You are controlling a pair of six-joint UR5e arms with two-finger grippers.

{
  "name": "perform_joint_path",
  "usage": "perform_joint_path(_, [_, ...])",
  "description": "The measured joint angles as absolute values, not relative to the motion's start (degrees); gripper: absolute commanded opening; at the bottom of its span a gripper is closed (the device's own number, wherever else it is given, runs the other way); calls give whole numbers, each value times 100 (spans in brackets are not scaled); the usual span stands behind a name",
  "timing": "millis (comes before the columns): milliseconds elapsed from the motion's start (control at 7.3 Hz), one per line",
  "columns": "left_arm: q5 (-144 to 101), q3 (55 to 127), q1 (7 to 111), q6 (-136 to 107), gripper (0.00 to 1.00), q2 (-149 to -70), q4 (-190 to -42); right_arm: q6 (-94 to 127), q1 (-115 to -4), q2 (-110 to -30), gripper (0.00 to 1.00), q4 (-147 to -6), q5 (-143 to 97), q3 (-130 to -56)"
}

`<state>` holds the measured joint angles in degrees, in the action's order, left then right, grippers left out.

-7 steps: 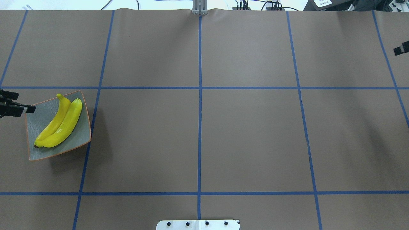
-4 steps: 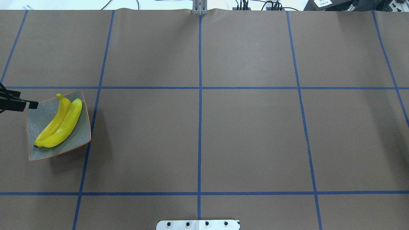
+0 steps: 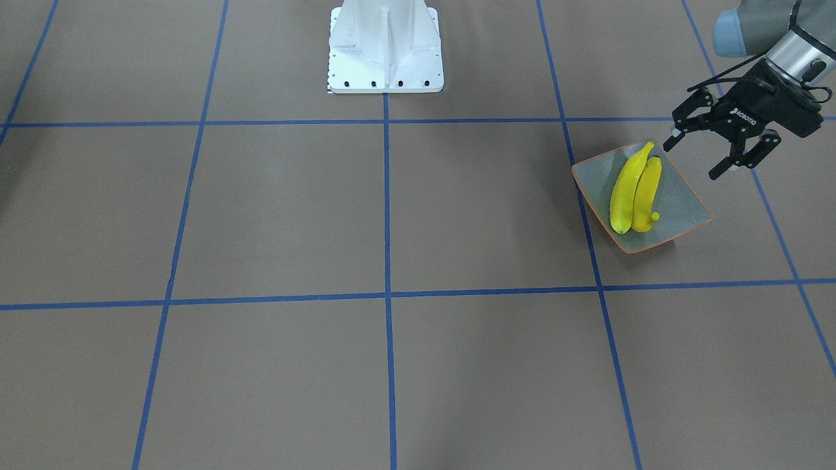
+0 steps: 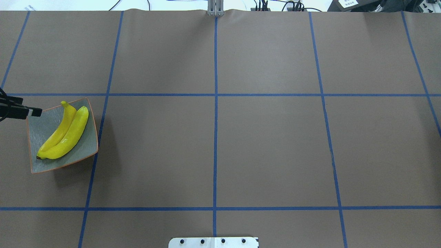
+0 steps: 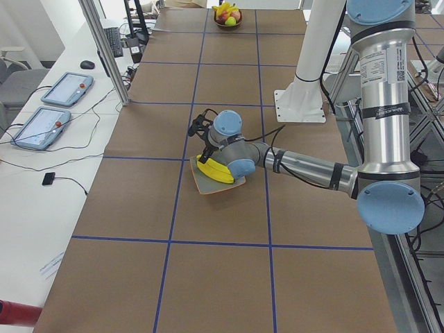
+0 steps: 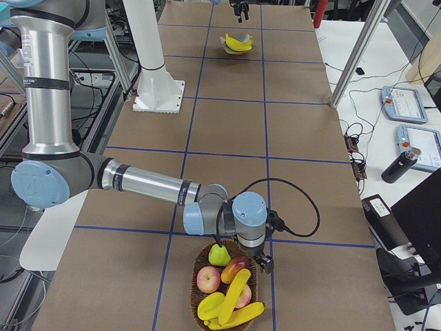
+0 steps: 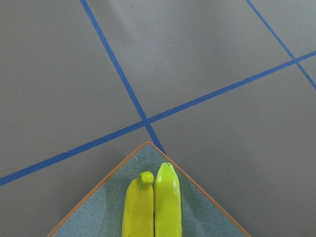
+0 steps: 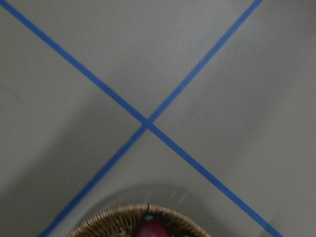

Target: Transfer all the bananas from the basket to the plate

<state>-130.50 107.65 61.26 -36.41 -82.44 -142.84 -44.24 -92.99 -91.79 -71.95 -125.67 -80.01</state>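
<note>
Two yellow bananas (image 3: 631, 192) lie side by side on the grey-green plate (image 3: 682, 202) with the orange rim. The overhead view shows the same bananas (image 4: 65, 132) and plate (image 4: 86, 146) at the table's left. My left gripper (image 3: 692, 160) hovers open and empty beside the plate's corner; one fingertip (image 4: 35, 112) reaches over the rim. At the table's other end a wicker basket (image 6: 196, 293) holds more bananas (image 6: 234, 289). My right gripper (image 6: 265, 261) hangs over the basket's rim; it is open.
Apples (image 6: 208, 278) and a green pear (image 6: 219, 255) share the basket with the bananas. The white robot base (image 3: 385, 46) stands mid-table on the brown, blue-taped surface. Tablets (image 5: 52, 125) and cables lie on the side bench.
My left gripper has barely moved, by the plate's corner. The right gripper's tip has left the overhead view at the right edge. The bananas on the plate have not moved.
</note>
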Motion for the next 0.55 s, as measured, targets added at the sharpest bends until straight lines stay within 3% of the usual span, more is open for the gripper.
perform_joint_path(548, [-13043, 10820, 6126, -3919, 99, -8255, -14437, -4694, -9220, -9358, 100, -6927, -11985, -7503])
